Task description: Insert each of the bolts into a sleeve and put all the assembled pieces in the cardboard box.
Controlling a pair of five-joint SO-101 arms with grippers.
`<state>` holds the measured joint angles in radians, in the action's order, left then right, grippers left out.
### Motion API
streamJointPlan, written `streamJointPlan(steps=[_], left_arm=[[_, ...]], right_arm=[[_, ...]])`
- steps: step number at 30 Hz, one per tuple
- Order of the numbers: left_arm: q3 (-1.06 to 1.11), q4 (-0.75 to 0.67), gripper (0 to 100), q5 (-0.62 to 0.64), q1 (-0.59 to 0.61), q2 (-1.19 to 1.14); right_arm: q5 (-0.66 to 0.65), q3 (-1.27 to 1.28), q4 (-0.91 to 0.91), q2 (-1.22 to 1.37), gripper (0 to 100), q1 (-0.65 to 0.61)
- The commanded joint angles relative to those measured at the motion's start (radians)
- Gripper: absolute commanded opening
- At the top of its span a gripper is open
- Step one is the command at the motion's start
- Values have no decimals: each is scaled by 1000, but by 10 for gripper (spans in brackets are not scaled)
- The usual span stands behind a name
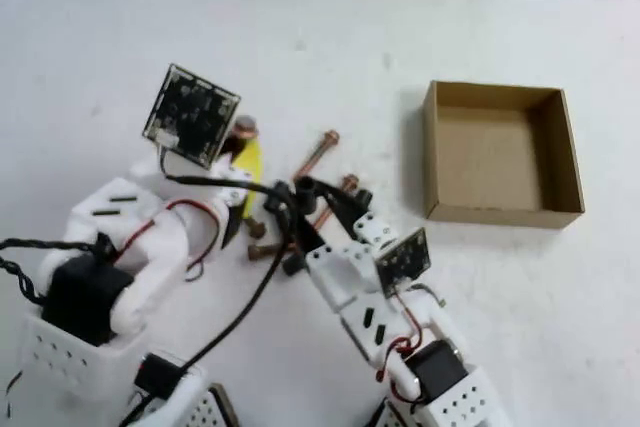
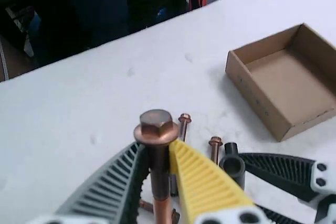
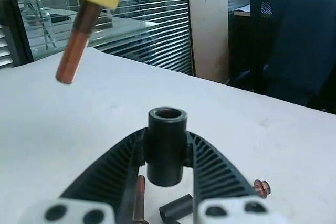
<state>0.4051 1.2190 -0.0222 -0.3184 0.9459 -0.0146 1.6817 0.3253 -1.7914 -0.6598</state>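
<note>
Item one, the bolt (image 2: pixel 156 127): copper-coloured with a hex head, standing head up. Its shank is clamped between the grey and yellow fingers of the left gripper (image 2: pixel 156 148).

Item two, the sleeve (image 3: pixel 167 157): a black tube, upright, with its open bore facing up. It is pinched between the two black fingers of the right gripper (image 3: pixel 166 137).

The right wrist view shows the bolt's lower end above the sleeve and off to one side, apart from it and not yet in the bore. Both grippers are near the middle of the white table (image 1: pixel 300 47).

Loose bolts (image 1: pixel 316 153) lie just beside the grippers, and a loose sleeve (image 3: pixel 176 208) lies under the right gripper.

The cardboard box (image 1: pixel 500 215) sits open side up, well apart from the pile, on the right arm's side. I can read no writing on any of the parts.
</note>
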Motion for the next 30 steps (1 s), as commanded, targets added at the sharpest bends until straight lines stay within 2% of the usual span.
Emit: streamJointPlan(steps=[1, 11, 17, 21, 27, 30], left_arm=[[-3, -127, 20, 11, -16, 79], [298, -344, 20, 18, -16, 289], [546, -560, 20, 20, -16, 469], [683, -698, 20, 20, -16, 503], [681, -732, 20, 25, -21, 503], [652, -733, 20, 58, -61, 499]], right_arm=[[6, 8, 16, -10, 17, 12], [3, 8, 67, -10, 17, 12], [3, 8, 58, -10, 17, 13], [8, 8, 24, -10, 17, 7], [9, 8, -48, -10, 17, 5], [9, 8, -50, -10, 17, 5]])
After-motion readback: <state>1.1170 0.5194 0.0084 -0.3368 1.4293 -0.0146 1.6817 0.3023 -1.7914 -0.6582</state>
